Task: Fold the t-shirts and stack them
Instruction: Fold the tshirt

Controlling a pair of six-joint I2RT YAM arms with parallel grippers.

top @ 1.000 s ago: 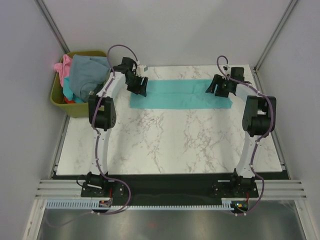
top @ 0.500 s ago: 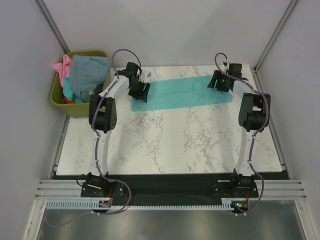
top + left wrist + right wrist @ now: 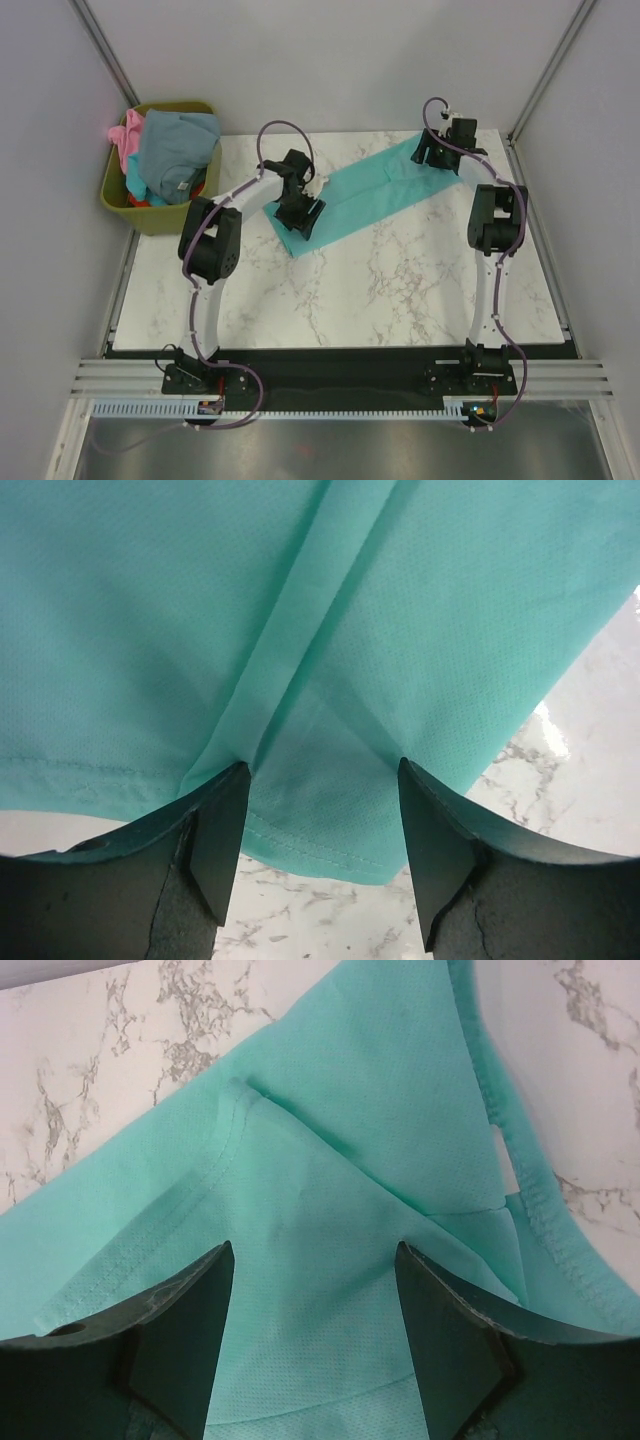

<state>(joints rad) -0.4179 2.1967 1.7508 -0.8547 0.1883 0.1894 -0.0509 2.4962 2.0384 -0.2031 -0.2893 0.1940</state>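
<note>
A teal t-shirt (image 3: pixel 370 190), folded into a long strip, lies diagonally on the marble table (image 3: pixel 380 280). My left gripper (image 3: pixel 303 213) is open over the strip's near-left end. In the left wrist view the hemmed edge of the teal shirt (image 3: pixel 400 630) lies between my left gripper's (image 3: pixel 320 825) spread fingers. My right gripper (image 3: pixel 440 152) is open over the far-right end. In the right wrist view the teal shirt (image 3: pixel 330 1160) with its collar fills the space between my right gripper's (image 3: pixel 315 1310) fingers. Whether the fingertips press on the cloth I cannot tell.
An olive-green bin (image 3: pixel 112 190) stands on the table's far-left corner. It holds a grey-blue t-shirt (image 3: pixel 175 150), a pink t-shirt (image 3: pixel 124 140) and a red-orange t-shirt (image 3: pixel 148 201). Grey walls close in the left, right and back sides.
The teal strip has turned from lying straight across the back to a diagonal. My left gripper moved nearer and right with its end. My right gripper moved further back.
</note>
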